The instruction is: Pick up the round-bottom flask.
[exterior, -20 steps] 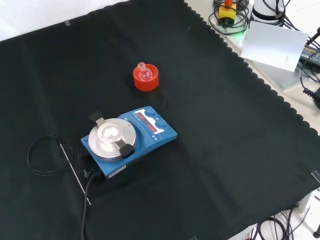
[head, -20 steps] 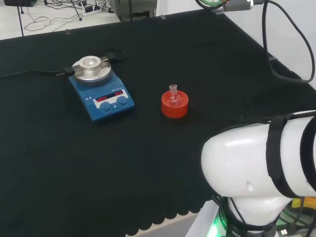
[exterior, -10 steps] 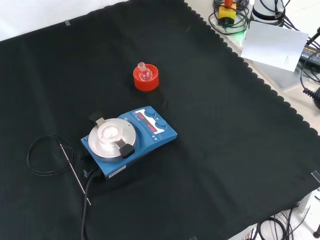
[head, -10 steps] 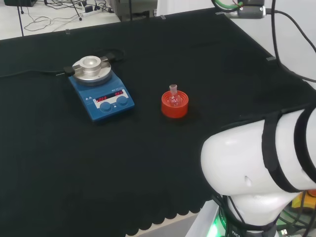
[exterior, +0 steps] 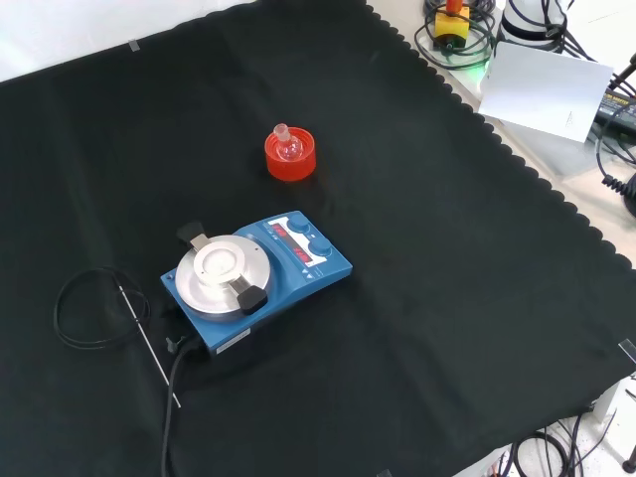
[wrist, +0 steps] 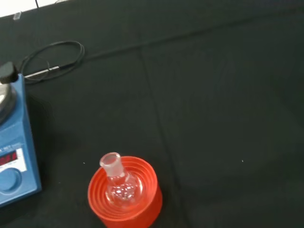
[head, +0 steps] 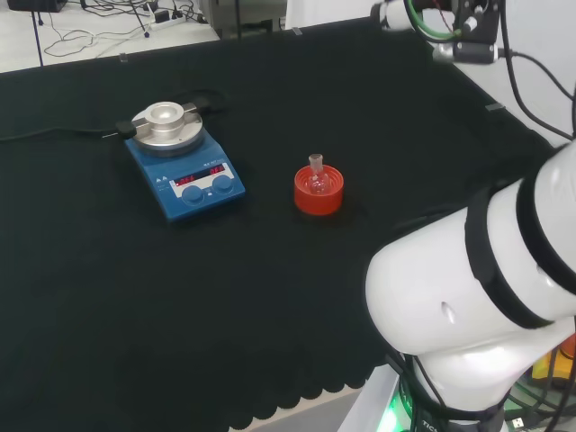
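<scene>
1. In the front view, the blue stirrer plate (exterior: 256, 279) sits nearest on the desk (exterior: 447, 258), a thin probe (exterior: 147, 338) and cable beside it.
2. Behind it, apart, the round-bottom flask (exterior: 289, 147) stands upright in its red ribbed stand (exterior: 290, 157).
3. The robot hand's state cannot be told.

The black cloth (exterior: 447, 248) covered the bench. In the front view, a red ribbed stand (exterior: 290, 157) sat far of a blue stirrer plate (exterior: 256, 279), well apart. A black cable (exterior: 94, 308) lay left.
</scene>
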Controlling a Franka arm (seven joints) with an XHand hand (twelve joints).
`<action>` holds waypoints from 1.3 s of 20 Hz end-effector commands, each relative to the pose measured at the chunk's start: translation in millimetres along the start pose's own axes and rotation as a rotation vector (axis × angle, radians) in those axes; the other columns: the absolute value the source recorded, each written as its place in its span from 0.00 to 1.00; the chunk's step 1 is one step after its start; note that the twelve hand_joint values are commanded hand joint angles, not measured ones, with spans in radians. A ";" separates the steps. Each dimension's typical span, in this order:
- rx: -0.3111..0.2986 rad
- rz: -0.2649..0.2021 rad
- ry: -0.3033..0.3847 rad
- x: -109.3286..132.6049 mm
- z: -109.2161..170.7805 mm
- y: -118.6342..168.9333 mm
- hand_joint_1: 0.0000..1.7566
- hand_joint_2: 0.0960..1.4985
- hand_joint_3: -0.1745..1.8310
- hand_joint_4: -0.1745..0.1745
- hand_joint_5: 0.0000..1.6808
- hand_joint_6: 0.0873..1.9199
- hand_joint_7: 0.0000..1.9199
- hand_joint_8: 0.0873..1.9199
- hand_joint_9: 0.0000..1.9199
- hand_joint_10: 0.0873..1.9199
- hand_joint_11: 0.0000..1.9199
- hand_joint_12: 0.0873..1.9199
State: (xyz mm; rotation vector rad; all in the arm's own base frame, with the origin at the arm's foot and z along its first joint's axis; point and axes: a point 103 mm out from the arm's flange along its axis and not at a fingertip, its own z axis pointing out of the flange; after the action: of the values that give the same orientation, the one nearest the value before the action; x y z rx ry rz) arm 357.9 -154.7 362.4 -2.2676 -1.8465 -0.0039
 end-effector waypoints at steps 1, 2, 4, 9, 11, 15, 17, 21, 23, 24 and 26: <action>0.002 0.020 0.070 -34.4 61.5 40.8 0.20 0.72 0.19 0.40 0.20 0.03 0.06 0.28 0.15 0.33 0.00 0.72; 0.004 0.020 0.077 -33.1 67.9 43.6 0.21 0.71 0.19 0.40 0.20 0.03 0.07 0.28 0.15 0.33 0.00 0.72; 0.011 0.009 0.085 -29.9 79.4 49.0 0.22 0.68 0.18 0.39 0.20 0.02 0.07 0.28 0.16 0.34 0.00 0.72; 0.033 -0.014 0.092 -12.0 105.8 58.4 0.24 0.65 0.17 0.38 0.21 0.02 0.08 0.30 0.17 0.34 0.00 0.72; 0.050 -0.020 0.097 -4.7 116.8 61.0 0.26 0.63 0.17 0.37 0.21 0.02 0.09 0.30 0.17 0.34 0.01 0.73; 0.071 -0.033 0.086 9.4 141.7 63.9 0.39 0.57 0.17 0.37 0.24 0.01 0.09 0.31 0.19 0.34 0.01 0.75; 0.094 -0.032 0.082 12.9 153.9 66.0 0.45 0.50 0.23 0.37 0.26 0.00 0.10 0.31 0.20 0.32 0.01 0.76; 0.103 -0.037 0.071 18.9 174.2 69.9 0.48 0.38 0.38 0.38 0.29 0.00 0.10 0.31 0.22 0.32 0.01 0.76; 0.103 -0.030 0.078 21.4 180.4 71.8 0.49 0.36 0.40 0.38 0.30 0.00 0.10 0.31 0.22 0.32 0.01 0.76; 0.104 -0.029 0.080 21.6 182.4 73.2 0.49 0.36 0.40 0.37 0.31 0.00 0.10 0.31 0.22 0.32 0.01 0.76; 0.100 -0.026 0.092 25.0 186.8 75.6 0.49 0.36 0.40 0.37 0.32 0.00 0.10 0.31 0.22 0.32 0.01 0.76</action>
State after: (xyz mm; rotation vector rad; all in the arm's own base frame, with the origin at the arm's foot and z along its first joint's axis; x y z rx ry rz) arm 407.1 -125.2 185.1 -2.1456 -1.7979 -0.0013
